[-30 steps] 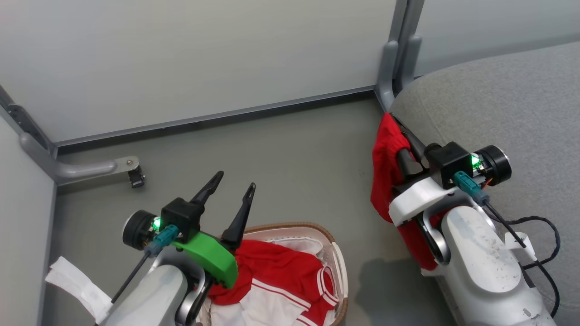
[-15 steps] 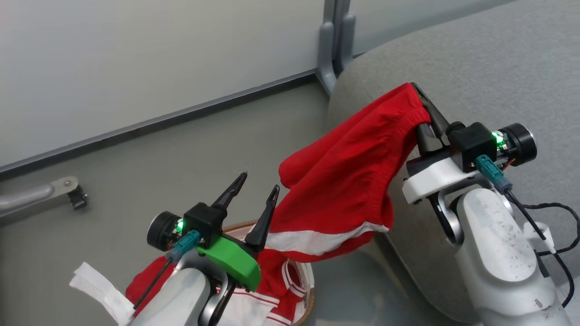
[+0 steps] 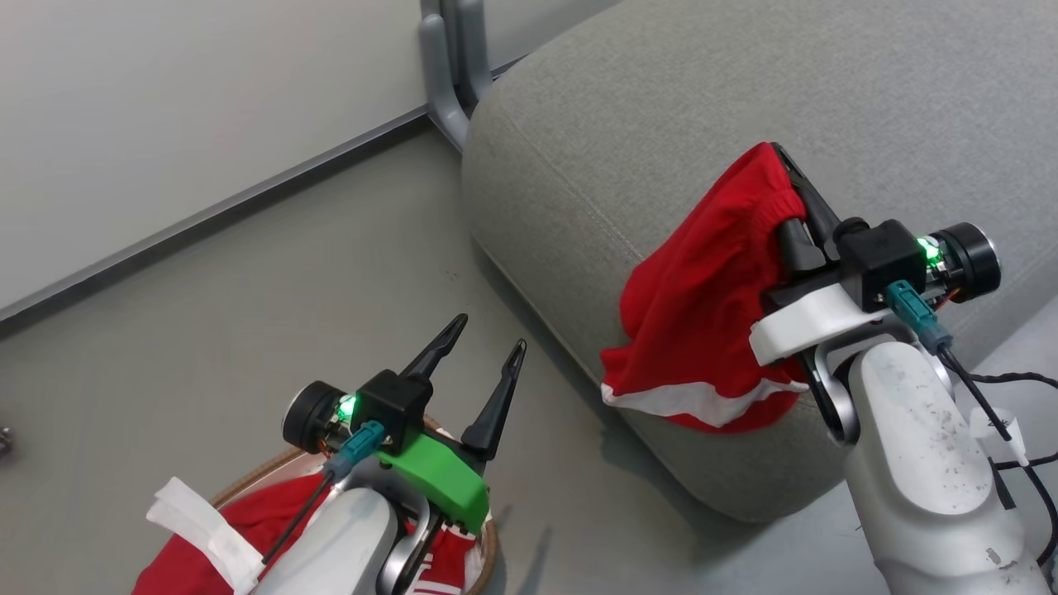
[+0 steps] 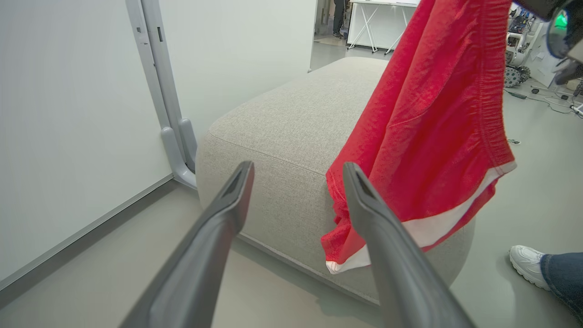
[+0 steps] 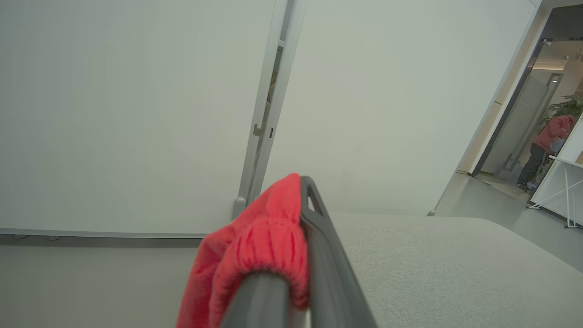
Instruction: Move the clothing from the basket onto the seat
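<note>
Right claw (image 3: 779, 157) clamped on red shorts (image 3: 702, 314), hanging waistband-up, white hem lowest, at seat (image 3: 661, 124) edge, left claw (image 3: 489, 332) spread

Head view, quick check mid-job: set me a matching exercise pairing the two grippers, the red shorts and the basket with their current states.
Things:
1. left gripper
2. right gripper
3. red shorts
4. basket

States:
A. hanging at the near edge of the seat, not laid down
B. open, holding nothing
C. on the floor, with red clothing in it
D. shut, clamping fabric

Pairs: 1-B, 2-D, 3-A, 4-C
</note>
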You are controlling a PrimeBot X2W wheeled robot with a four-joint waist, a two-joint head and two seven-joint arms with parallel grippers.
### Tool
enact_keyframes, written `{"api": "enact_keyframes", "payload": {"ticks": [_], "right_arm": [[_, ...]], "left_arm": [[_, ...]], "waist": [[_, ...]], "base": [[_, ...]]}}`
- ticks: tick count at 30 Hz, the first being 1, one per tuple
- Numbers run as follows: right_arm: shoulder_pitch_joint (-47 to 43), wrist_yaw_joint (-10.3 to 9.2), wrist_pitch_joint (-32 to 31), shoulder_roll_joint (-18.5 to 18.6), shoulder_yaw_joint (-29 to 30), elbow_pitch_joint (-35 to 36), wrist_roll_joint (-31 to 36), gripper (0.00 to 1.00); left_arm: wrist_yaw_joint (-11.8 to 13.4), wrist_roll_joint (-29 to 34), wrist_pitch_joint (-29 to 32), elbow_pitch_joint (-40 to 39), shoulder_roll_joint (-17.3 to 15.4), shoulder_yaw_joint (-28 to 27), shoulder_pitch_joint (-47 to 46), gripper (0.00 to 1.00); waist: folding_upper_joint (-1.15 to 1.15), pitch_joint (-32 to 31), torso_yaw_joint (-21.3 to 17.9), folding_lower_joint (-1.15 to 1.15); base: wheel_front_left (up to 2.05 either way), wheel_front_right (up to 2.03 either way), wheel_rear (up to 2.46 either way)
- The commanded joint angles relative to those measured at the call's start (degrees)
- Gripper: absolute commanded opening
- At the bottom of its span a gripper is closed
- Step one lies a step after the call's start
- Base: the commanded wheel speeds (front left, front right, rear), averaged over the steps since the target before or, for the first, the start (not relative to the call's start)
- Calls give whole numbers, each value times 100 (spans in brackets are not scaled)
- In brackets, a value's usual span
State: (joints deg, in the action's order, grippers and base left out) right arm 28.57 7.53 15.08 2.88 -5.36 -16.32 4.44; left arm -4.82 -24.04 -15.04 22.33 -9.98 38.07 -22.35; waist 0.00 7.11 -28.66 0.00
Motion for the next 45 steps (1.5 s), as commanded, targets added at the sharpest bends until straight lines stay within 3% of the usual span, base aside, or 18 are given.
{"api": "enact_keyframes", "payload": {"ticks": [1, 12, 21, 29, 39, 45], "right_arm": [[-103, -8, 14, 14, 30, -22, -55, 0], [147, -8, 14, 145, 157, -274, -92, 0], [1214, -8, 6, 683, 61, -1037, -65, 0], [2869, -8, -432, 1595, 77, -1439, -124, 0], [4563, -8, -1413, 3231, 475, -1511, 245, 0], [4518, -8, -1532, 3469, 999, -1922, 368, 0]], "left_arm": [[-24, 70, -20, 16, 8, -16, 2, 100], [-112, 219, -21, 124, 130, -25, -64, 100], [-131, 373, -20, 37, 209, -55, -113, 100], [-162, 609, -14, -198, 243, 37, -250, 100], [-215, 876, -14, -328, 270, 226, -631, 100], [-223, 959, -14, -423, 286, 281, -843, 100]], "waist": [[0, 162, -235, 0], [0, 361, 3, 0], [0, 720, 579, 0], [0, 1167, 1255, 0], [0, 1988, 2230, 0], [0, 2474, 2595, 0]], "base": [[0, 0, 0], [0, 0, 0], [0, 0, 0], [0, 0, 0], [0, 0, 0], [0, 0, 0]]}}
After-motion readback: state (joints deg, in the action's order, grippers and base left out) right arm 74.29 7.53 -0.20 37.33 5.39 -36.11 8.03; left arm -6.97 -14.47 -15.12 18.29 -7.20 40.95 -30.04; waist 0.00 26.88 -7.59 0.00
